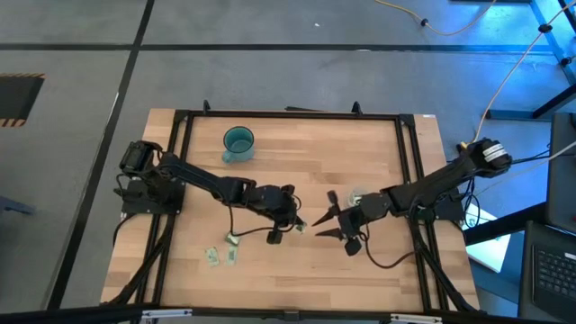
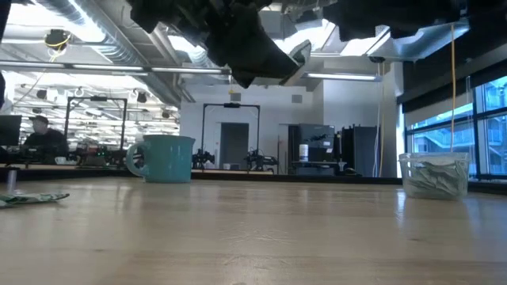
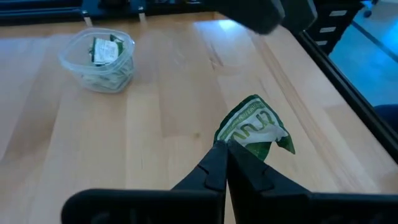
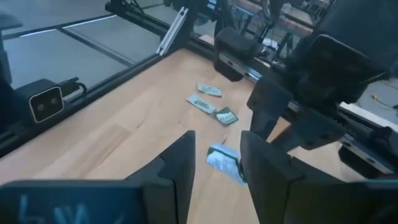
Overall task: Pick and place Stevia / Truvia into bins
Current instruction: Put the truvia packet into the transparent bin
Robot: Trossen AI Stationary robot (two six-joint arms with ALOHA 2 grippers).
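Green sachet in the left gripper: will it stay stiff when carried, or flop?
Probably floppy: the green sachet already looks bent and creased where the left gripper pinches one corner. Likely very light, since it hangs from that small pinch. It could twist or slip, so the drop into the clear cup may be imprecise.

Teal cup point(image 1: 238, 142) behind; clear cup point(image 1: 355, 197) right; loose sachets point(image 1: 221, 256) front-left

My right arm covers most of the clear cup point(image 1: 355, 197) from above. In the low view both my arms are cut off by the top edge. The 3 loose sachets' point(image 1: 222, 255) print is too small to read.
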